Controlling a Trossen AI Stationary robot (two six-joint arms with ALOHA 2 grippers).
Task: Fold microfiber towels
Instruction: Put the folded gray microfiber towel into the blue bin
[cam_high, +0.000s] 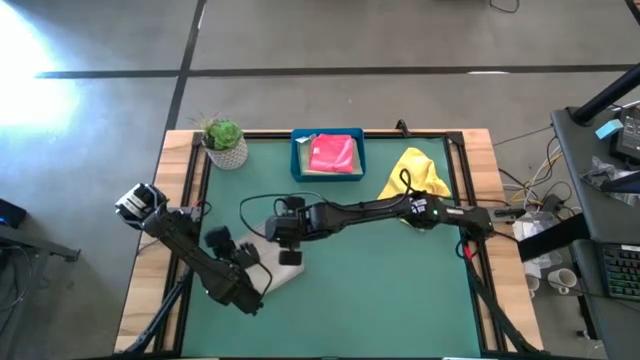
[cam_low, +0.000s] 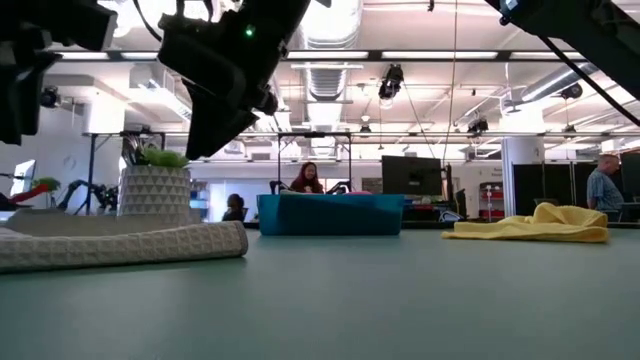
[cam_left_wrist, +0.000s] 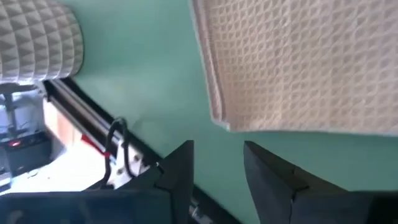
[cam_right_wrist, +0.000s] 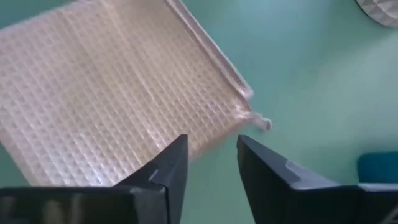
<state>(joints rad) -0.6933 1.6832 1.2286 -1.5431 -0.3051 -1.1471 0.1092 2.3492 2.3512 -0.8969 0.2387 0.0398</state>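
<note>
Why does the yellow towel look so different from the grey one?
The yellow towel lies bunched up and lumpy; the grey towel lies flat and folded. The yellow one sits at the table's far right side, the grey one at the near left, under both arms. Both are soft cloths on the green table.

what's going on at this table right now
Two robot arms are folding towels. Both hover over a grey towel lying folded flat near the table's front left, the left gripper and right gripper each with fingers open, holding nothing. A pink towel already sits in the blue tray at the back, a yellow towel lies crumpled to its right, and a potted plant stands in the back left corner.
</note>
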